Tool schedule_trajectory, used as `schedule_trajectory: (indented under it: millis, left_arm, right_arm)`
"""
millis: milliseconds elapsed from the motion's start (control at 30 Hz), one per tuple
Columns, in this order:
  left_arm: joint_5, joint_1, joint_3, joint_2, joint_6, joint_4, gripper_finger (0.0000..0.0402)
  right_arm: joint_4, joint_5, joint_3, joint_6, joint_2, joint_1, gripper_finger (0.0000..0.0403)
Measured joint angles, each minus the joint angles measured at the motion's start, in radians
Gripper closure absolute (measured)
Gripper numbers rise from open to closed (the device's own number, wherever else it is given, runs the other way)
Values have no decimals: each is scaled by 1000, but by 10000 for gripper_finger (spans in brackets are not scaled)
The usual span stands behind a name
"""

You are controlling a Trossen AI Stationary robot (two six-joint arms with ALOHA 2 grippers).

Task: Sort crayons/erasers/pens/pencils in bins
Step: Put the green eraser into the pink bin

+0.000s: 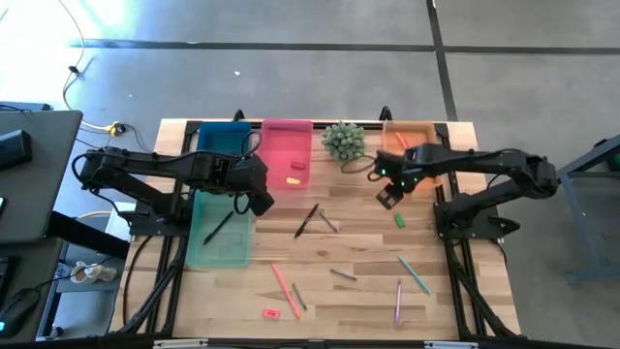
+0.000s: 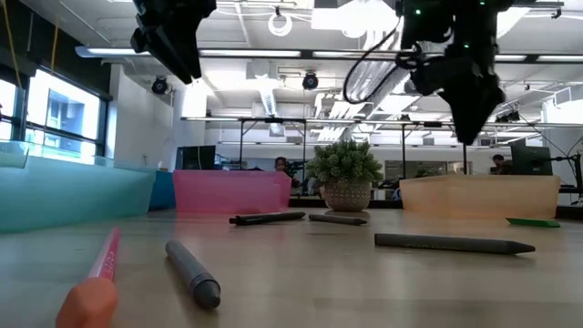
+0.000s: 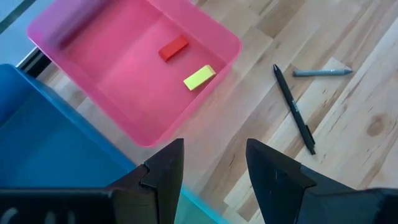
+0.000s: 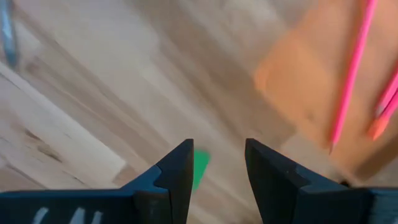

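While above small green eraser block [image 1: 398,221], right gripper [image 1: 388,201] spread, empty; left gripper [image 1: 250,204] spread too, near pink translucent plastic bin [image 1: 287,131].

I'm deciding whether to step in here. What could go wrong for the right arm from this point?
The right hand hangs open above the small green eraser block on the wooden table. The block is low and flat, so the fingers might scrape the wood or nudge it aside. The translucent orange plastic bin and round spiky green plant sit nearby, so a wide swing might clip either.
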Motion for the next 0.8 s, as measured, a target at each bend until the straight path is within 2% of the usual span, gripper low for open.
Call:
schedule_trajectory:
  millis: [167,433,800]
  left_arm:
    - [-1,1,0,0,0,6,241]
    - [-4,8,0,1,0,35,241]
    - [-8,9,0,1,44,86,241]
  right_arm:
    - [4,19,-59,156,-25,96,265]
    - [2,51,-68,375,-32,188,265]
    - [-22,77,-68,525,-32,266,258]
